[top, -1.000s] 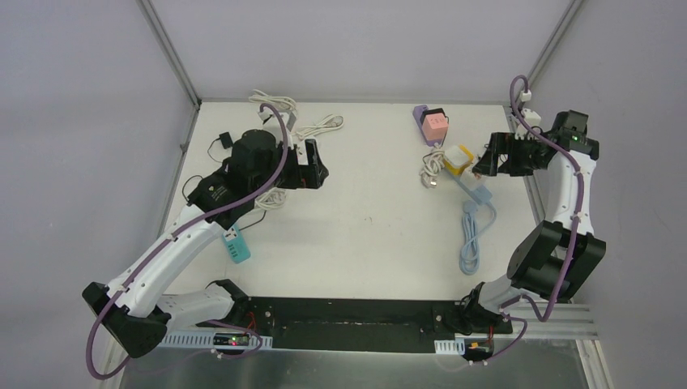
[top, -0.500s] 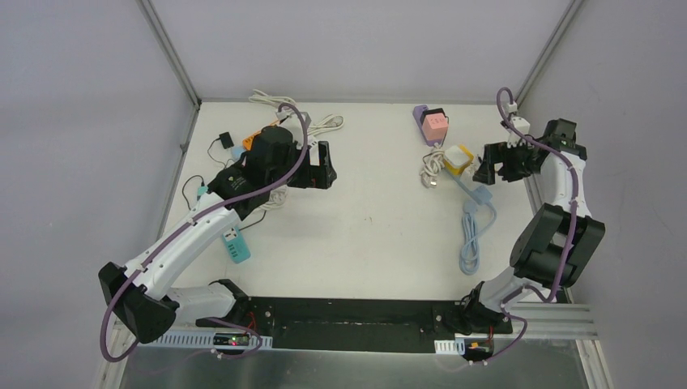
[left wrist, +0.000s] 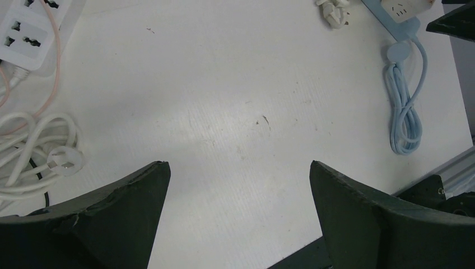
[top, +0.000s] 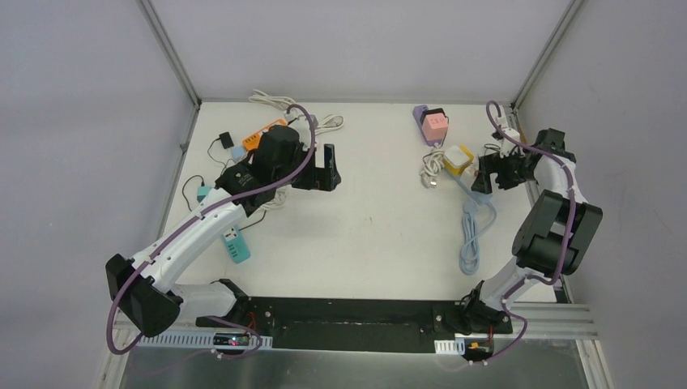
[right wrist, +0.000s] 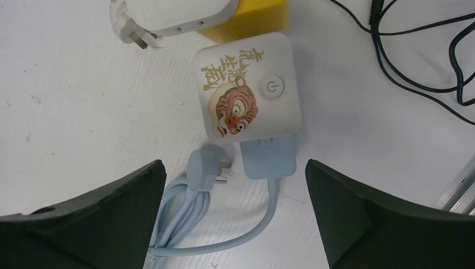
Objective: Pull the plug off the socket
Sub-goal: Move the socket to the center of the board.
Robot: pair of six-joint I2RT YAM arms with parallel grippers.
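Note:
A pink plug (top: 436,126) sits in a purple socket block (top: 420,114) at the back of the table. Nearer the right arm, a yellow cube socket (top: 459,161) (right wrist: 255,21) carries a white plug body (right wrist: 179,12). Beside it lies a white tiger-print socket (right wrist: 246,92) on a light blue cord (top: 471,231), its blue plug (right wrist: 203,168) loose on the table. My right gripper (top: 480,172) (right wrist: 234,162) hangs open just above the tiger-print socket, holding nothing. My left gripper (top: 330,168) (left wrist: 238,165) is open over bare table left of centre.
A white power strip (left wrist: 28,25) and coiled white cable (left wrist: 39,151) lie to the left. A teal strip (top: 236,244), an orange strip (top: 263,134) and black cables (right wrist: 425,61) are also about. The table's right rail (right wrist: 459,179) is close to the right gripper.
The left arm sank a little. The right gripper shifted down over the tiger-print socket. Both stayed open.

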